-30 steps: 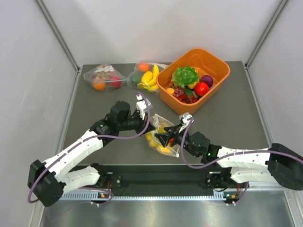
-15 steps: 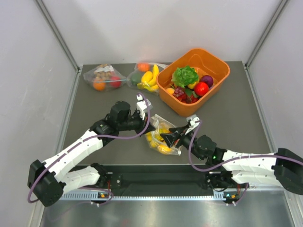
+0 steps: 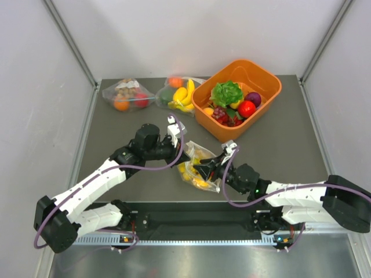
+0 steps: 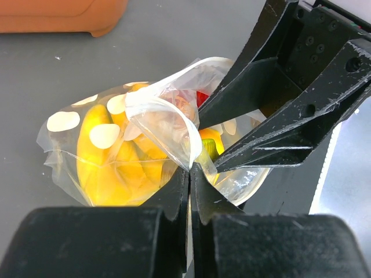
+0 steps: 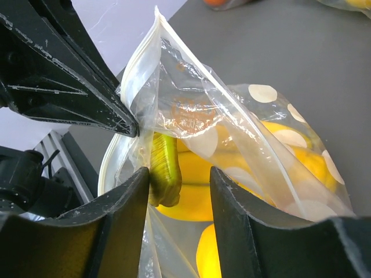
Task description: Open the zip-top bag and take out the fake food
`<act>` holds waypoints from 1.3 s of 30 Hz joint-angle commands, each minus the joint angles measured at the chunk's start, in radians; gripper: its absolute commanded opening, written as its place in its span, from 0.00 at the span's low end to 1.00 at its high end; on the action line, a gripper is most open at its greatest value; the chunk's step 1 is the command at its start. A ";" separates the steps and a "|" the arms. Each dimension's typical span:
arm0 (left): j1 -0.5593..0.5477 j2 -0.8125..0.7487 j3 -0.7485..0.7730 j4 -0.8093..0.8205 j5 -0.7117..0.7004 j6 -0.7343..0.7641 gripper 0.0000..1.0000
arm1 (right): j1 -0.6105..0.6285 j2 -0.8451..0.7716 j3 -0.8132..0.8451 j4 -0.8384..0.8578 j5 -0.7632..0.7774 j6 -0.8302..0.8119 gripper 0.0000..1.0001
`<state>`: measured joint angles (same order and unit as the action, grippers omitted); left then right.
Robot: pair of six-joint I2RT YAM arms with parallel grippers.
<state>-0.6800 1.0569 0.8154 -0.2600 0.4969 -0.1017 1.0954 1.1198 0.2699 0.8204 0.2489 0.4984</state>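
Two hands are at the mouth of the clear polka-dot zip-top bag point(image 3: 196, 166). It lies on the dark tabletop point(image 3: 278, 145) just in front of the orange plastic tub point(image 3: 277, 87), on the side toward the arm bases.

My left hand point(image 4: 190, 174) has its fingers pressed together on one lip of the bag and holds it up. My right hand point(image 5: 179, 176) is spread. Its fingers stand at the open mouth, on both sides of a small yellow-green plastic piece point(image 5: 164, 168), and they do not grip it.

I judge the opening is almost done and the removing can begin. For the next move I would go a little deeper with the right hand, close on that piece or on the glossy yellow toy banana bunch point(image 4: 101, 156), and pull out while the left holds the lip.

A loose fold of film hangs across the mouth and could come between the fingers. The two hands are also very near to each other, so there is little room.

To the left of the tub, well apart from the work, lie a plain clear bag with an orange fruit point(image 3: 126, 94) and a second plain clear bag with bananas point(image 3: 177, 94). Inside the tub is a green toy lettuce point(image 3: 226, 92). None of these is in the way.
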 commanded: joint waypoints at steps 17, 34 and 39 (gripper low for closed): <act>-0.003 -0.040 0.028 0.008 -0.044 0.023 0.00 | -0.043 0.025 0.054 0.019 -0.074 0.000 0.01; -0.003 -0.034 0.033 -0.015 -0.244 0.020 0.00 | -0.089 -0.330 0.008 -0.239 -0.074 0.052 0.00; -0.001 -0.018 0.036 -0.019 -0.248 0.025 0.00 | -0.098 -0.319 0.011 -0.121 -0.151 0.155 0.00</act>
<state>-0.6827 1.0370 0.8154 -0.2859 0.2707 -0.0868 1.0115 0.8108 0.2726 0.5594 0.1642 0.5694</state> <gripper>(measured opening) 0.019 0.068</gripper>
